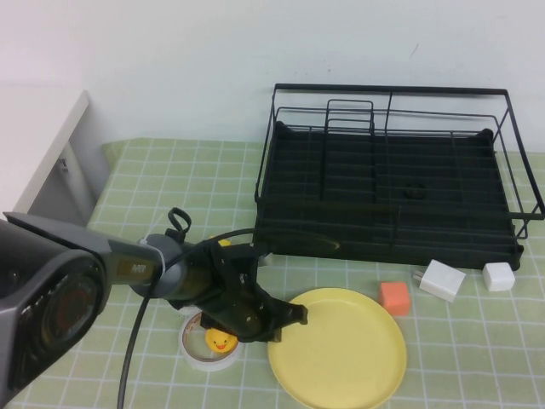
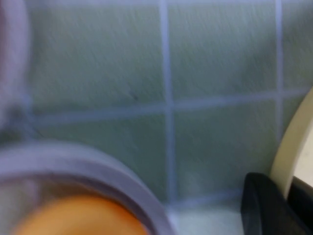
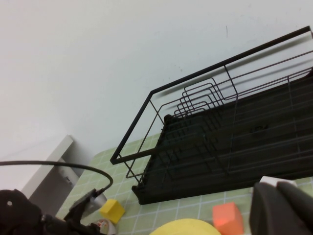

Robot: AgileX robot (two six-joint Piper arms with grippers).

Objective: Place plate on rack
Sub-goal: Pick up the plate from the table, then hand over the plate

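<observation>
The plate is lying flat on the green checked counter at the lower centre of the high view, in front of the rack, which is standing at the upper right and holding nothing. The left hand is reaching in from the lower left and meeting the plate's left rim; its fingers are sitting narrow around that rim, one dark fingertip showing against the pale edge in the left wrist view. Just left of the plate a tape ring with a yellow duck inside is lying under the arm. An orange block is touching the plate's upper right edge, with a white adapter and a white cube further right. The right hand is hanging above the counter, showing only in its own wrist view; it is shut and empty.
</observation>
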